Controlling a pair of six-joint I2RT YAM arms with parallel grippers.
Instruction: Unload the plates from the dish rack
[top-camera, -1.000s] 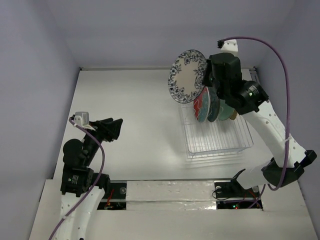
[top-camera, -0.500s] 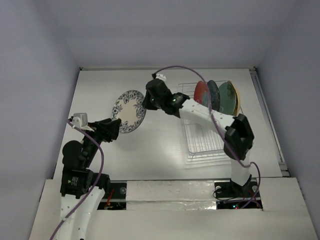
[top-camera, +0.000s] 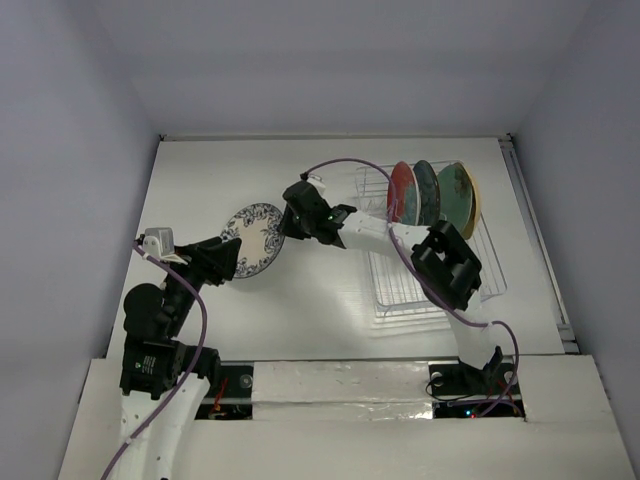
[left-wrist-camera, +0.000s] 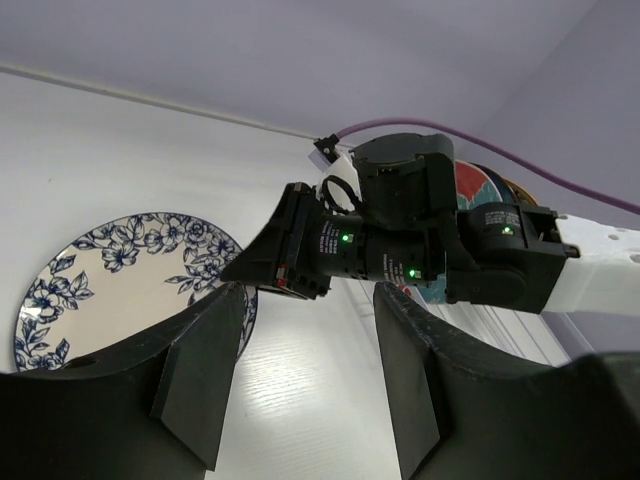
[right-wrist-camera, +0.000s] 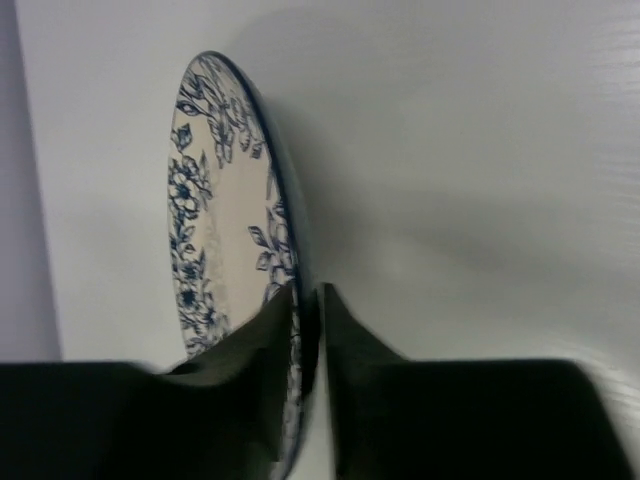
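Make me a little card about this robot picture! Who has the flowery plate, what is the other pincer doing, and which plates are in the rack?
Flowery plate: blue-and-white plate, out of the rack, on its left side, over the table
Held by: right pincer, shut on the plate's rim
Left pincer: open, empty, close to the plate
Dish rack: four plates standing on edge at its far end
Plates in rack: red plate, teal plate, green plate, tan plate

Pale lavender walls (top-camera: 330, 60) closed in the white table (top-camera: 250, 170) on three sides — back, left and right. Soft, even light lay over it; a raised white ledge (top-camera: 330, 382) ran along its near edge.
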